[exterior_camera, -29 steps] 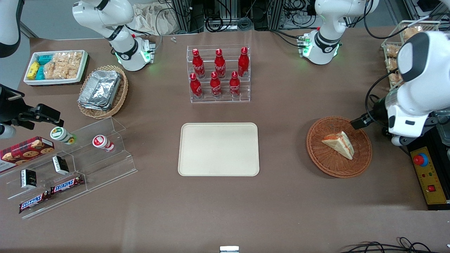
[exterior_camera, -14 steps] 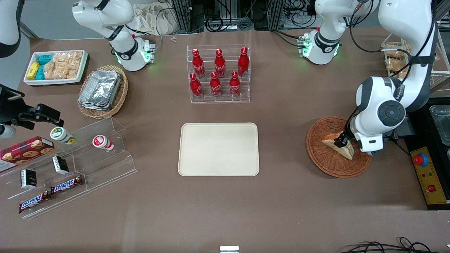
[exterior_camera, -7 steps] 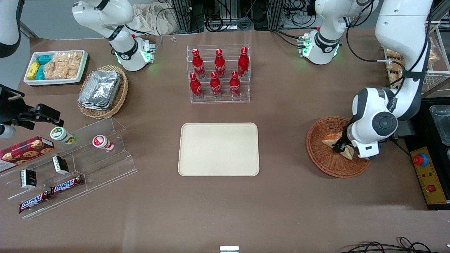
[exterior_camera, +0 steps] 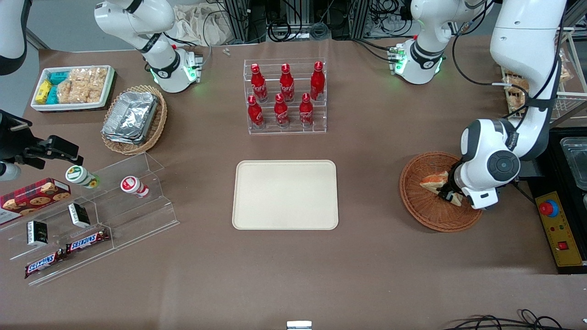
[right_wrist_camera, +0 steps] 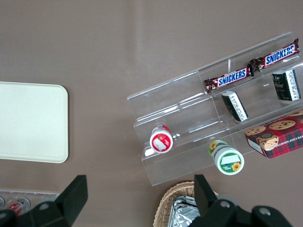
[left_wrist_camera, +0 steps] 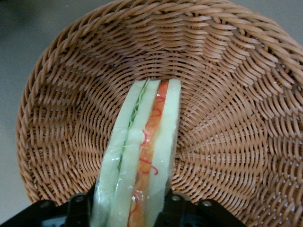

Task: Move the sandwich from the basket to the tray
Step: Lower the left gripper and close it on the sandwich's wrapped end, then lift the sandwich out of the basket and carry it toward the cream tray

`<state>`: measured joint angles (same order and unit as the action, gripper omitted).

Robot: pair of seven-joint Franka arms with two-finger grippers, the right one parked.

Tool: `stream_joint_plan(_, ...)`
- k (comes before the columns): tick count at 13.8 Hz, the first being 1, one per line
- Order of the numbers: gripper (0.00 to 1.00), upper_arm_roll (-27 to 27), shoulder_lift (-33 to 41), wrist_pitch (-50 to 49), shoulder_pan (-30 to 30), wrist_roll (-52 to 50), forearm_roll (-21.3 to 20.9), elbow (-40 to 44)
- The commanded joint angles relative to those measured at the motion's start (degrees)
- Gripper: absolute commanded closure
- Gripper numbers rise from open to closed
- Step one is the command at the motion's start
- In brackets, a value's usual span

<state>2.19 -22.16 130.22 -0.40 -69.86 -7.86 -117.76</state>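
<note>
The left gripper [exterior_camera: 447,195] is down inside the reddish-brown wicker basket [exterior_camera: 424,208], toward the working arm's end of the table, and its 2 fingers are clamped on the sandwich [exterior_camera: 433,180]. From the wrist, the sandwich [left_wrist_camera: 142,156] sits edge-up between the finger bases, green and orange-red filling showing, with the basket weave [left_wrist_camera: 227,94] all around it. The cream tray [exterior_camera: 285,194] lies flat mid-table, well apart from the basket, nearer the front camera than the 6 red bottles [exterior_camera: 285,95].

Your gripper [exterior_camera: 447,191] sits in the basket [exterior_camera: 424,211], pinching the sandwich [exterior_camera: 433,179]. Bare table lies between basket and tray [exterior_camera: 285,194].
</note>
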Motion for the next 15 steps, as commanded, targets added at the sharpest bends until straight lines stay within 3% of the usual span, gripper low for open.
stream_joint_plan(1,1.0,0.2,-0.6,0.0,0.0,-3.2,-1.5,1.8)
stream_joint_plan(7,1.0,1.3,6.2,-16.9,-0.7,6.6,-0.3,8.4)
stream_joint_plan(11,1.0,8.7,7.0,-26.1,-0.6,8.3,1.1,17.2)
stream_joint_plan(15,1.0,18.6,6.5,-26.9,-0.7,13.2,1.4,19.8)
